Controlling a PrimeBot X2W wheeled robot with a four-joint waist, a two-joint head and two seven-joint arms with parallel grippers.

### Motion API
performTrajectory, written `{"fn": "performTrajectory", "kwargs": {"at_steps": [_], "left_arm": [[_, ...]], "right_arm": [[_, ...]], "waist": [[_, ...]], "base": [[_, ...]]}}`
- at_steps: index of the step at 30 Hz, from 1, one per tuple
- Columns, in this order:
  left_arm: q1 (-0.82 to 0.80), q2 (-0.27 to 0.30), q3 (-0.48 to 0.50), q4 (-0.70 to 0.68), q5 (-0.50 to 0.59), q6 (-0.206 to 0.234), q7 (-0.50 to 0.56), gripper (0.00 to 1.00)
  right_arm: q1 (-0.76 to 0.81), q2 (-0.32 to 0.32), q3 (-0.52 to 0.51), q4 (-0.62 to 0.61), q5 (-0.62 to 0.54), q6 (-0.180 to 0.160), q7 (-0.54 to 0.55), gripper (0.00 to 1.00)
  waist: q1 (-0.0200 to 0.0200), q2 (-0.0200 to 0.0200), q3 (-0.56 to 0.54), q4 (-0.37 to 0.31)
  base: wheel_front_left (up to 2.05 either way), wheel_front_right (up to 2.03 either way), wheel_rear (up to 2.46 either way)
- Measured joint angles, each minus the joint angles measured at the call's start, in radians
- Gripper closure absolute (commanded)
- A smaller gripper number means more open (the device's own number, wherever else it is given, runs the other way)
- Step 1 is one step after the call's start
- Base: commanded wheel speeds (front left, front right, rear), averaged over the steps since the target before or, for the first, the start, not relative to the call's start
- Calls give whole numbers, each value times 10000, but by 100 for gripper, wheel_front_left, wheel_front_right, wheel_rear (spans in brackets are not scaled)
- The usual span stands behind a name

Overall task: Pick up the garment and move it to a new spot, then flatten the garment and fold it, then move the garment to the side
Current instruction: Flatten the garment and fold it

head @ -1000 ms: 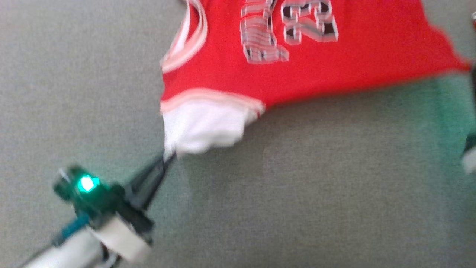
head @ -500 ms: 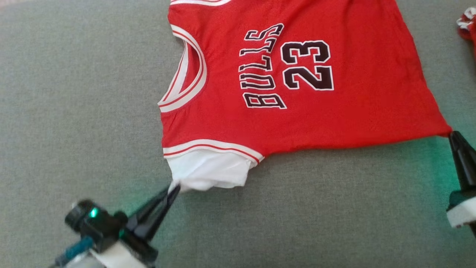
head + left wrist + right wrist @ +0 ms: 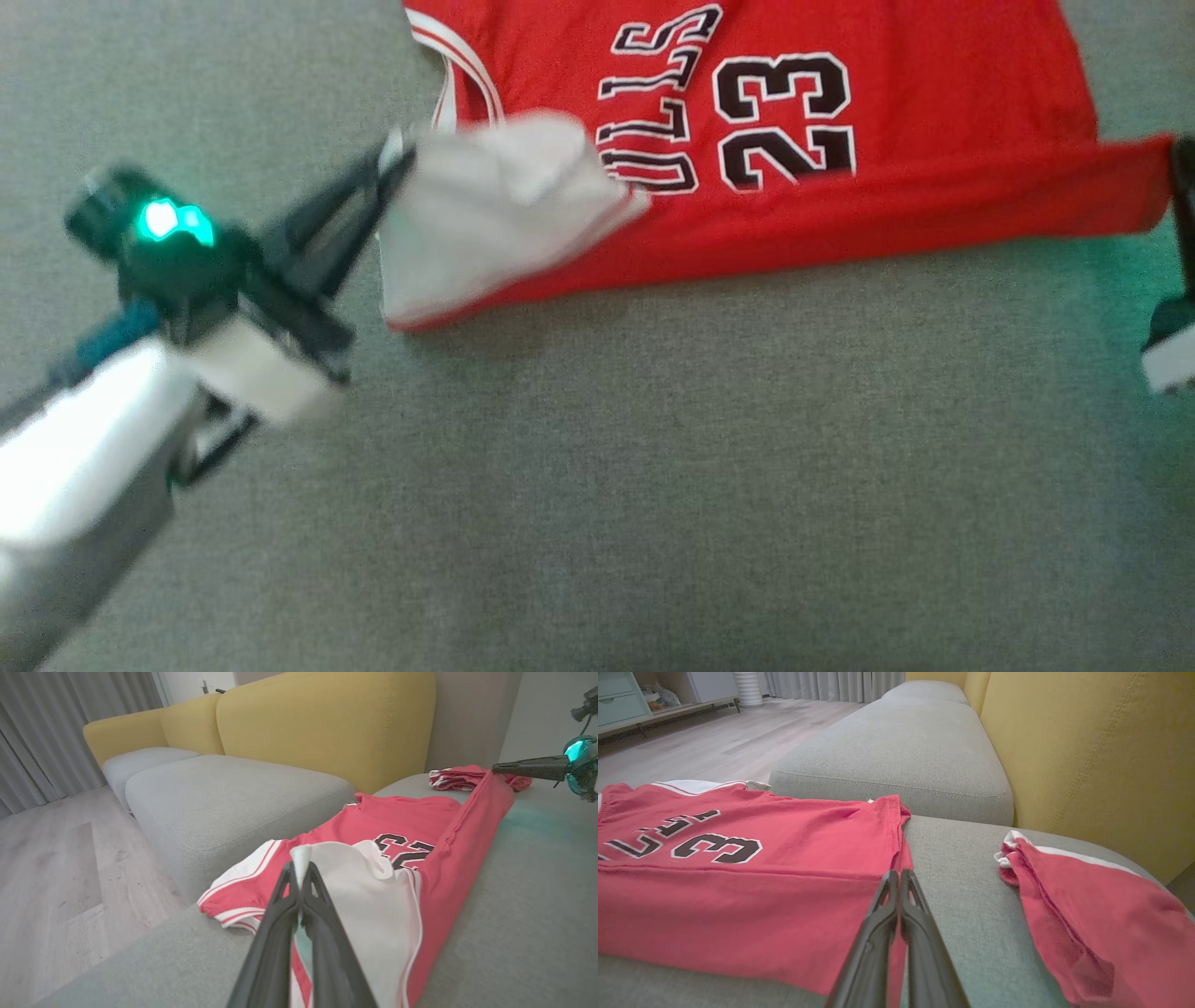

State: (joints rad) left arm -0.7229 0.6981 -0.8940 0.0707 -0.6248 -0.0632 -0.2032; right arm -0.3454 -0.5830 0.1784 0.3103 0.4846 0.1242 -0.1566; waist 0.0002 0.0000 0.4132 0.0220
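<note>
Near edge now folded over: one jersey, left gripper clamping sleeve, right gripper clamping hem.

The shirt is lying on the sofa seat. The left gripper is pinching the sleeve, which is flopping over on top of the shirt just past its tips. The right gripper is pinching the shirt's bottom corner, and the shirt is spreading out to its left. Another piece of clothing is lying to its right, apart from the shirt, near the sofa back.
</note>
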Motion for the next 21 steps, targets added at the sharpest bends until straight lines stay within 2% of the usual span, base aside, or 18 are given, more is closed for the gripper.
{"fn": "performTrajectory", "kwargs": {"at_steps": [6,11,12,13,17,21], "left_arm": [[-1691,-309,203,828,359,-251,259,100],[-2443,-754,407,1526,529,-247,8,100],[-2462,-865,485,1649,499,-247,-81,55],[-2452,-970,543,1770,433,-247,-151,0],[-2167,-1254,784,2023,190,-52,-389,0],[-883,-1532,1208,1881,-111,548,-491,0]], "right_arm": [[-1438,-96,407,380,-10,0,88,100],[-2476,-238,761,888,-119,0,56,100],[-2618,-221,771,1053,-159,0,-40,0],[-2731,-199,771,1200,-203,0,-163,0],[-2887,102,706,1607,-255,0,-662,0],[-2760,456,391,1814,-426,0,-917,0]], "waist": [[1,0,536,-51],[0,0,950,-66],[1,0,1008,-67],[1,0,1052,-69],[0,-1,1024,-80],[-2,0,789,-106]], "base": [[0,0,0],[0,0,0],[0,0,0],[0,0,0],[0,0,0],[0,0,0]]}}
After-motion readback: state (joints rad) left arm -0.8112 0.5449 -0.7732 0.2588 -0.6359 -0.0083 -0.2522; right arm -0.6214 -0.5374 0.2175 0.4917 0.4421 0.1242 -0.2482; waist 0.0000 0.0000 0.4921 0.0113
